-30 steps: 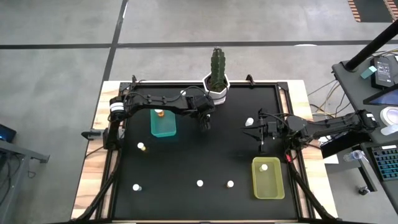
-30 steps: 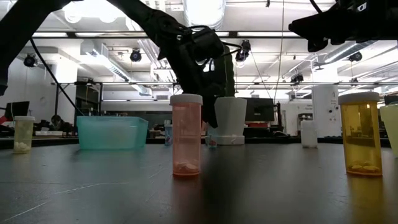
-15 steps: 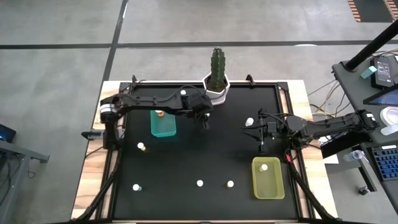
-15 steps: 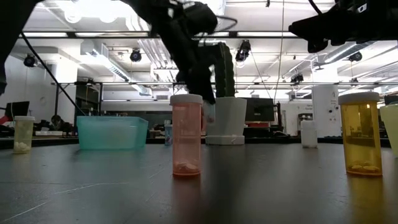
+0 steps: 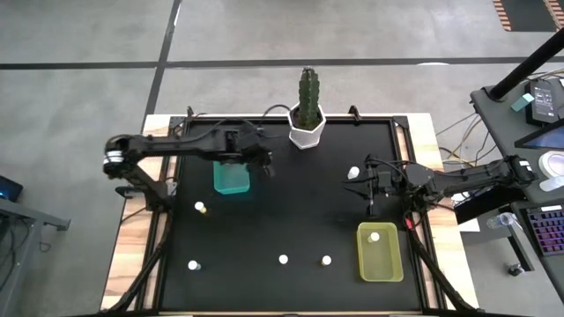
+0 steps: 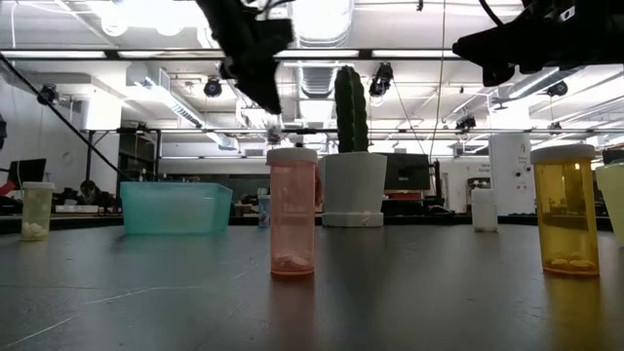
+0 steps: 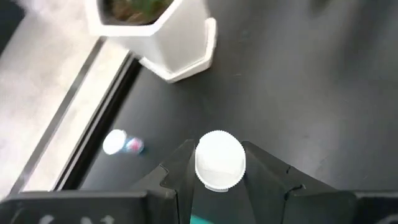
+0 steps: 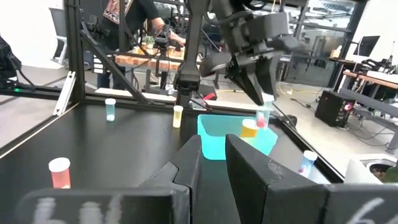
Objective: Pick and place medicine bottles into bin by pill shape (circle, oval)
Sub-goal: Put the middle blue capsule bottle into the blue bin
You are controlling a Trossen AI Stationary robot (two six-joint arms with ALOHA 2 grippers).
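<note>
My left gripper (image 5: 263, 165) is shut on a small white-capped medicine bottle (image 7: 219, 160), high above the table beside the teal bin's (image 5: 232, 179) right edge. The right wrist view shows the bottle (image 8: 264, 115) hanging over that bin (image 8: 233, 134). An orange bottle (image 5: 226, 160) stands in the teal bin, and a white-capped one (image 5: 374, 236) in the yellow bin (image 5: 380, 264). Other bottles stand upright on the black table (image 5: 200, 207) (image 5: 283, 259) (image 5: 353, 173). My right gripper (image 5: 370, 204) waits open above the table's right side. My left gripper pinches the bottle between its two fingers (image 7: 180, 163), one on each side just under the white cap (image 7: 219, 149). The fingers come from above, pointing down. The bottle is upright and lifted clear of the table.
A white hexagonal cactus pot (image 5: 307, 132) stands at the far edge's middle, with a small bottle (image 7: 121, 143) standing near it. Three more bottles (image 5: 193, 264) (image 5: 326, 260) stand near the front edge. People and benches show in the room behind.
My left gripper has risen from the table in front of the cactus pot and moved toward the table's left, to the teal bin's edge. It carries the bottle, which is now lifted clear.
</note>
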